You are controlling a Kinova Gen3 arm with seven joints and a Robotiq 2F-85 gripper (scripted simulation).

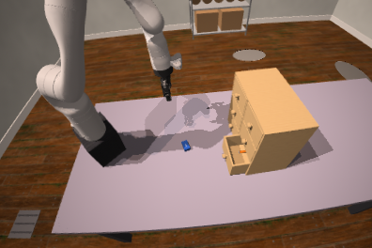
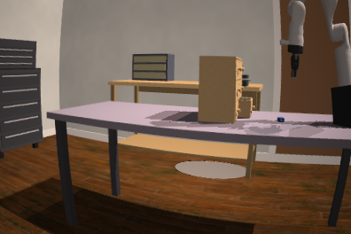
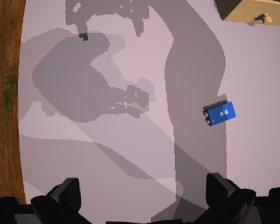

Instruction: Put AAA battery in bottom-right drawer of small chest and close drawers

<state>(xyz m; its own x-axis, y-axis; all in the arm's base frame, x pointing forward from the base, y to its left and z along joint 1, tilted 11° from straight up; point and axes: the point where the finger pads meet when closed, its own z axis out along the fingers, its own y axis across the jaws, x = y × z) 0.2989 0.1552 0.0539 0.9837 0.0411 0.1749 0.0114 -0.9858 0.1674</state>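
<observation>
End effector (image 1: 167, 95) spread wide and empty, high above the surface (image 1: 141, 193), left of chest (image 1: 277, 109); blue battery (image 1: 186, 145) between; bottom drawer (image 1: 235, 156) open.

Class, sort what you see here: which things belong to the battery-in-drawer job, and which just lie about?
Job: chest; its open drawer; open gripper; small blue battery.
Lying about: orange item in the drawer.

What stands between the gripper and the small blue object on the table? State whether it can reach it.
Probably yes. The gripper hangs open and empty above the table; the blue object lies apart from the chest, with nothing over or beside it.
</observation>
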